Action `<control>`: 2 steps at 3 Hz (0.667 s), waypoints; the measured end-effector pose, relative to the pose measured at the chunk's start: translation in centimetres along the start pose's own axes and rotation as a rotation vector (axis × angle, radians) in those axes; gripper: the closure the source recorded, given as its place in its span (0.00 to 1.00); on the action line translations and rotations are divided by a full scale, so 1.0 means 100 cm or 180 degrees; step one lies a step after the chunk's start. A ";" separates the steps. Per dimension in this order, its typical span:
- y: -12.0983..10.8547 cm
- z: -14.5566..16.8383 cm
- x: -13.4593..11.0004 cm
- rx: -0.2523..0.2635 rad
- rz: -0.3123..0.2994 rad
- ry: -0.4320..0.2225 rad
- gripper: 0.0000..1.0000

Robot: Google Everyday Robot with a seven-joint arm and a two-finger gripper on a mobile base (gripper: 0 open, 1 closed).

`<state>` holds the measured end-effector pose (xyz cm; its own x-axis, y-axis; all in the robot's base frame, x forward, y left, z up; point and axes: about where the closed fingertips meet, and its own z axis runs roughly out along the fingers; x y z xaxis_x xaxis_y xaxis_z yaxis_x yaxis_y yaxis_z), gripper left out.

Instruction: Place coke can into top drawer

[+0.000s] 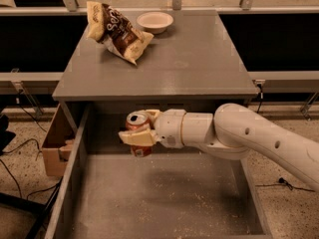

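Note:
The coke can (139, 123) is a small reddish can with a silver top, held upright in my gripper (140, 131). The gripper's pale fingers (135, 137) are shut around the can's middle. The white arm reaches in from the right. The can hangs over the back part of the open top drawer (149, 203), a wide grey box with a speckled floor, and sits just in front of the cabinet's front edge. The can's lower part shows below the fingers, above the drawer floor.
On the grey cabinet top (199, 59) lie a brown-and-cream chip bag (117, 31) and a shallow white bowl (155, 21). A cardboard box (56, 143) stands on the floor left of the drawer. Cables run over the floor at the left.

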<state>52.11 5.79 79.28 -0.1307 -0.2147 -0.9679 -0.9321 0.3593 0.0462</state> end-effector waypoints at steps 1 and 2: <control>0.008 0.001 0.019 -0.0110 -0.0013 -0.0190 1.00; 0.017 0.001 0.062 -0.0285 -0.0166 -0.0457 1.00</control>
<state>49.74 5.12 73.34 -0.0377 -0.0967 -0.9946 -0.9635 0.2673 0.0105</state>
